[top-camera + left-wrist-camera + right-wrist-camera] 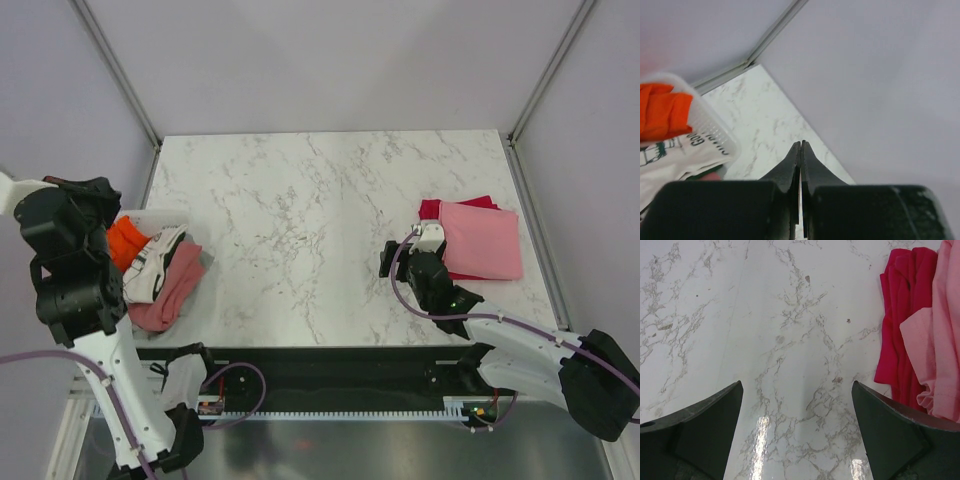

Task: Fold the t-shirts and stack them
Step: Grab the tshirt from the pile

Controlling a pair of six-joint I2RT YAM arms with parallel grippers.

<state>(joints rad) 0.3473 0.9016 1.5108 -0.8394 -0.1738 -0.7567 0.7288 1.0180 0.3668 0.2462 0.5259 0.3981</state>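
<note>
A folded pink t-shirt (482,240) lies on a crimson t-shirt (431,209) at the table's right side. In a white basket (160,216) at the left edge lie an orange t-shirt (125,241), a cream printed t-shirt (155,262) and a dusty-rose t-shirt (165,296). My left gripper (801,146) hangs raised beside the basket, shut, with nothing between its fingers. My right gripper (797,386) stands wide open low over bare marble, just left of the crimson t-shirt (900,325) and the pink t-shirt (940,340), touching neither.
The marble table (300,220) stretches between basket and stack. Grey walls with metal corner posts (115,70) enclose the back and sides. The basket's slatted wall (710,127) shows in the left wrist view, with the orange t-shirt (662,112) inside.
</note>
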